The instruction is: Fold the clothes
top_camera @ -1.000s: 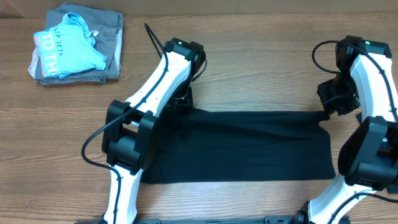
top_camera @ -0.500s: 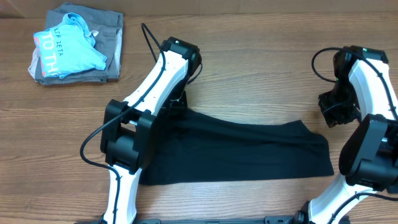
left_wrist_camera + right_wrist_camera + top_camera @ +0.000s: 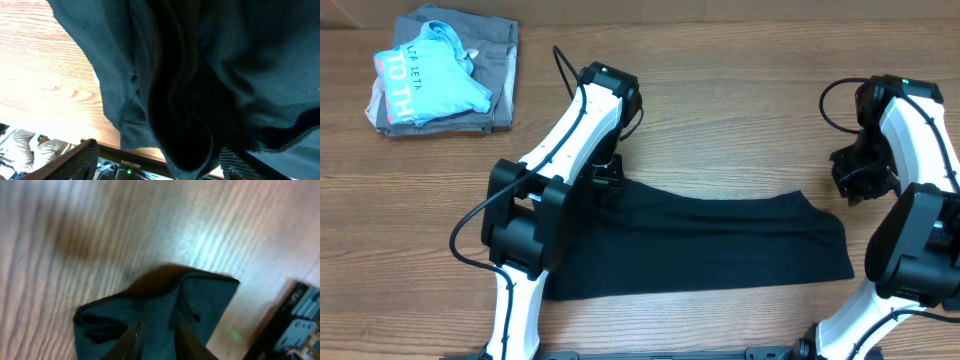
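The black garment is soft, matte cloth, lying as a broad flat band on the wood-grain table. Its long axis runs left to right, between the two arms. The near edge is straight and close to the arm bases. The far edge is uneven, highest at the left end and sagging toward the middle. At the right end the short edge slants, with the far corner pulled in to the left.

The left gripper stands over the far left corner. In the left wrist view its fingers are spread wide, with rumpled, deeply creased cloth lying between them and not pinched.

The right gripper sits just right of the far right corner. In the right wrist view, which is blurred, its tips are narrowly parted above a curled, doubled corner of the fabric, not clamped on it.

Bare wood lies open beyond the far edge, between the arms. In the far left corner, well apart, a crumpled light blue shirt lies on a grey folded garment
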`<state>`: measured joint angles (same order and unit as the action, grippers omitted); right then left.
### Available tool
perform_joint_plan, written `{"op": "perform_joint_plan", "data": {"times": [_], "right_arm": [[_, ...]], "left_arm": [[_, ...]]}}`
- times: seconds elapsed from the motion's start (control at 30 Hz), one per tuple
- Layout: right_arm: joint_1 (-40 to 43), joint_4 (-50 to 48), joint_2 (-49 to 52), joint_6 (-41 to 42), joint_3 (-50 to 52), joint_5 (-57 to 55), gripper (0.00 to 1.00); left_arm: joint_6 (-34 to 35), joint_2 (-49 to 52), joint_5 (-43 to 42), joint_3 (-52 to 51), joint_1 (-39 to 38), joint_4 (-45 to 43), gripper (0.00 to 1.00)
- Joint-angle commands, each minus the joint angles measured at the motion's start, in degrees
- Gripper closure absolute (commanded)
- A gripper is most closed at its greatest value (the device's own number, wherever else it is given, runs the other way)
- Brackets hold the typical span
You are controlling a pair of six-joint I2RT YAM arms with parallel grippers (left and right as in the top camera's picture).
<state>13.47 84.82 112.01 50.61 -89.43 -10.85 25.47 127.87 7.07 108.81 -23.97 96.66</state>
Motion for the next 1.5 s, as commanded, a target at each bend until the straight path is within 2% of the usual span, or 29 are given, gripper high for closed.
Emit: {"op": "perform_joint_plan", "data": {"times": [0.0, 0.07, 0.1, 0.17, 0.2, 0.23, 0.47, 0.57, 0.63, 0.67, 0.87, 1.1, 1.33, 1.4, 1.47], "right_arm": [[0.04, -1.88, -1.53, -8.09, 0.2, 5.42, 0.72], [0.02, -3.43, -1.53, -11.87, 0.2, 8.85, 0.67], [-0.02, -4.07, -1.53, -13.16, 0.2, 10.12, 0.6], [-0.31, -5.64, -1.53, -16.24, 0.2, 12.35, 0.35], [-0.63, -6.62, -1.53, -17.73, 0.2, 12.59, 0.26], [-0.98, -7.48, -1.53, -18.62, 0.2, 12.44, 0.21], [-3.26, -8.28, -1.2, -19.58, 0.24, 12.48, 0.21], [-4.39, -7.65, -1.14, -20.31, 1.11, 12.5, 0.24], [-5.18, -8.24, -1.11, -21.09, 2.6, 12.48, 0.39], [-5.51, -8.9, -1.11, -21.09, 3.58, 12.48, 0.42], [-6.51, -15.26, -0.98, -22.03, 10.08, 12.44, 0.42], [-6.51, -17.09, -0.98, -22.18, 12.61, 12.44, 0.59], [-6.51, -17.31, -0.96, -22.38, 12.61, 12.48, 0.59], [-6.51, -17.29, -0.94, -22.38, 12.61, 12.48, 0.67], [-6.51, -17.29, -0.94, -22.34, 12.61, 12.5, 0.8]], "left_arm": [[-1.36, -1.36, -1.18, 0.13, -0.15, 0.2, 0.19], [-0.96, -1.36, -1.18, 1.51, 0.17, 0.15, 0.22], [-0.76, -1.38, -1.2, 2.47, 0.37, 0.17, 0.23], [-0.59, -1.38, -1.2, 5.11, 0.72, -0.13, 0.21], [-0.68, -1.38, -1.22, 6.56, 0.76, -0.79, 0.2], [-1.16, -1.38, -1.27, 7.65, 0.76, -1.57, 0.19], [-3.02, -0.83, -2.23, 7.08, 0.96, -2.73, 0.19], [-3.04, -0.22, -2.21, 6.4, 0.98, -3.15, 0.17], [-3.02, 0.24, -2.23, 6.38, 1.09, -3.15, 0.18], [-3.04, 0.33, -2.23, 6.36, 1.2, -3.28, 0.19], [-3.21, 1.09, -2.23, 6.29, 1.57, -3.54, 0.2], [-3.96, 1.11, -2.25, 6.29, 1.6, -3.72, 0.21], [-4.09, 1.11, -2.25, 6.29, 1.62, -3.91, 0.21], [-4.09, 1.11, -2.25, 6.29, 1.86, -3.91, 0.21], [-4.09, 1.11, -2.25, 6.29, 2.14, -3.93, 0.27]]}}
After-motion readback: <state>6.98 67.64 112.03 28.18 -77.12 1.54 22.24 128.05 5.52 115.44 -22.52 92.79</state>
